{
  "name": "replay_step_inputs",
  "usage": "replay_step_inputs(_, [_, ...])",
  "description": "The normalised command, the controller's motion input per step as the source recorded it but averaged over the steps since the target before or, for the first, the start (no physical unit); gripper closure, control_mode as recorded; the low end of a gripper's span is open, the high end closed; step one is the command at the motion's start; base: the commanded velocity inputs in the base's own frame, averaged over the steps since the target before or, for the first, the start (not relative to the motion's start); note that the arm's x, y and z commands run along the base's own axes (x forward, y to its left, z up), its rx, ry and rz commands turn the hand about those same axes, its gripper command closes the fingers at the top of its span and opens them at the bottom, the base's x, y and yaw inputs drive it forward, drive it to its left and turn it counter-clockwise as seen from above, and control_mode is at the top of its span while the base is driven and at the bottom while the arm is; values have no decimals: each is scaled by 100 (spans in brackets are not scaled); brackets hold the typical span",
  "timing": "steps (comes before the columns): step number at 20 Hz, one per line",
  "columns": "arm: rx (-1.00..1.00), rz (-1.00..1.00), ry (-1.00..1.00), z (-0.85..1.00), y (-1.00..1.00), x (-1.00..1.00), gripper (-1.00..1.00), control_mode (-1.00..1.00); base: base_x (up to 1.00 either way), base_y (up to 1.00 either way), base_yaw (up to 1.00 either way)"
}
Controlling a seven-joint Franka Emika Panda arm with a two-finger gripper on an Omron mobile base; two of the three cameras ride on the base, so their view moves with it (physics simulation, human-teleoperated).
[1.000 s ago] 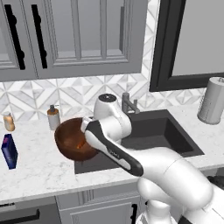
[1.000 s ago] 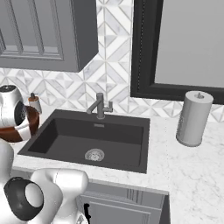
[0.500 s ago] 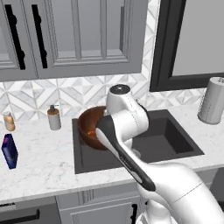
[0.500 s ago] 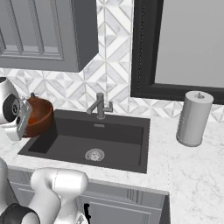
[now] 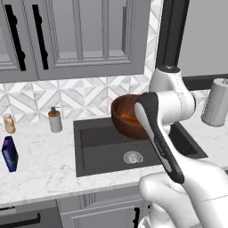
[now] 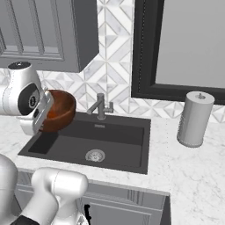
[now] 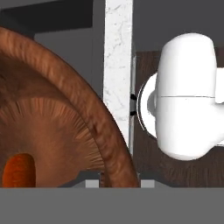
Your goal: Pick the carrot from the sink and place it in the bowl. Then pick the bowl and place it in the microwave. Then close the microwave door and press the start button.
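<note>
The reddish-brown bowl [image 5: 127,119] hangs tilted above the left part of the dark sink [image 5: 102,151], clear of the counter. My gripper [image 6: 43,113] is shut on its rim; in the hand view the rim [image 7: 111,144] runs down between the fingertips of the gripper [image 7: 119,183]. The orange carrot [image 7: 18,169] lies inside the bowl, also seen as an orange patch [image 5: 130,117]. In the right base view the bowl [image 6: 60,110] sits left of the faucet [image 6: 101,106]. A black-framed grey panel [image 6: 184,48] fills the upper right; I cannot tell if it is the microwave.
A paper towel roll [image 6: 194,118] stands on the counter right of the sink. A soap dispenser [image 5: 55,119], a small bottle [image 5: 8,124] and a blue box [image 5: 10,153] stand on the left counter. Grey cabinets [image 5: 80,35] hang above.
The arm has swung right, carrying the bowl from the counter left of the sink up and over the basin. The gripper has stayed shut on the rim.
</note>
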Motion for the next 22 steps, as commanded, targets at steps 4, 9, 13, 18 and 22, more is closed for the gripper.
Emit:
replay_step_inputs(4, [0,-14,0,63,-70,-3,100,-100,0,0,0])
replay_step_inputs(9, [0,-6,0,25,-64,-1,100,-100,0,0,0])
replay_step_inputs(13, [-1,-1,-9,34,-11,-7,100,-100,0,0,0])
replay_step_inputs(18, [0,-2,-10,37,-5,-33,100,-100,0,0,0])
replay_step_inputs(22, [0,0,-3,34,0,-42,100,-100,0,0,0])
